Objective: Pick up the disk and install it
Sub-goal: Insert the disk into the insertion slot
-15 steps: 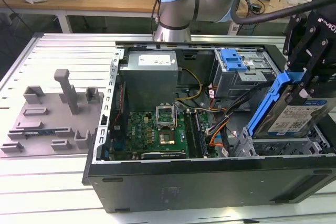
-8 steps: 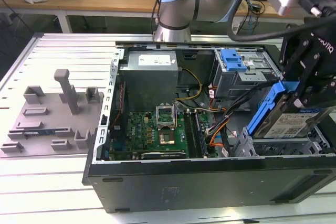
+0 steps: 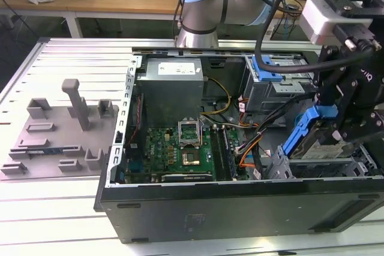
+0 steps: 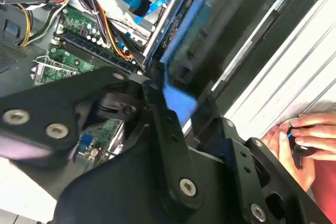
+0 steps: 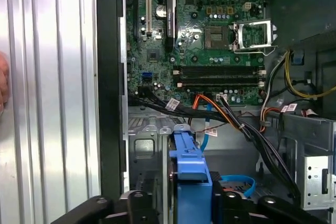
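The disk [image 3: 307,138] is a silver-grey drive in a blue plastic carrier. It hangs tilted just above the metal drive bay [image 3: 324,165] at the exterior view's right end of the open computer case. My gripper [image 3: 343,129] is shut on it, its black fingers [image 3: 355,112] clamping the carrier's sides. In the first wrist view the carrier's blue end [image 5: 190,167] sticks out between the fingers of the gripper [image 5: 189,199], over the grey bay cage [image 5: 147,145]. In the second wrist view the disk [image 4: 210,35] slants into the bay opening ahead of the gripper [image 4: 184,100].
The case holds a green motherboard [image 3: 180,148], a grey power-supply box [image 3: 173,82], bundled cables [image 3: 258,142] and a blue latch on a metal cage [image 3: 267,69]. A grey fixture plate [image 3: 60,133] lies at the exterior view's left. A person's hand [image 4: 299,140] rests on the ribbed table.
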Controlling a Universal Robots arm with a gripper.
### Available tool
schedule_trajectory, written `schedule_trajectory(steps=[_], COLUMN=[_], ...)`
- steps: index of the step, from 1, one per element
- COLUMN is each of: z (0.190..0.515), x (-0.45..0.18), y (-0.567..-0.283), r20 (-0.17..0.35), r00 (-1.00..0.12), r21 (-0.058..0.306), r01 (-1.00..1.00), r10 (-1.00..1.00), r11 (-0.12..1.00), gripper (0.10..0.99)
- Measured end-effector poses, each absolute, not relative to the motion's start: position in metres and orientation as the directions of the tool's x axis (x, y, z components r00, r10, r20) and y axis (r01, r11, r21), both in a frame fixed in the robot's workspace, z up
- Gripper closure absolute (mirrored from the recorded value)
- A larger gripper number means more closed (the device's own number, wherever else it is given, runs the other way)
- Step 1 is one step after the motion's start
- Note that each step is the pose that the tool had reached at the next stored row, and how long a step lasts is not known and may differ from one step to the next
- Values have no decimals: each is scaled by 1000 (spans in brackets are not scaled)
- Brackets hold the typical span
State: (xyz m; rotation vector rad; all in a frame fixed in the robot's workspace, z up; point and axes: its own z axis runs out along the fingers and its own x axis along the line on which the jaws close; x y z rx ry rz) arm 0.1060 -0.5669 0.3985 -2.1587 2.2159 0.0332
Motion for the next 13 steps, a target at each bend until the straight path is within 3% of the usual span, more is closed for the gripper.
schedule_trajectory(steps=[3,13], z=[398,398], x=[106,106], y=[-567,-567], r20=[-49,-49], r00=[-25,-17], r21=[-18,-18], r01=[-1000,-1000], r10=[-998,-999], r11=[26,18], gripper=[463,463])
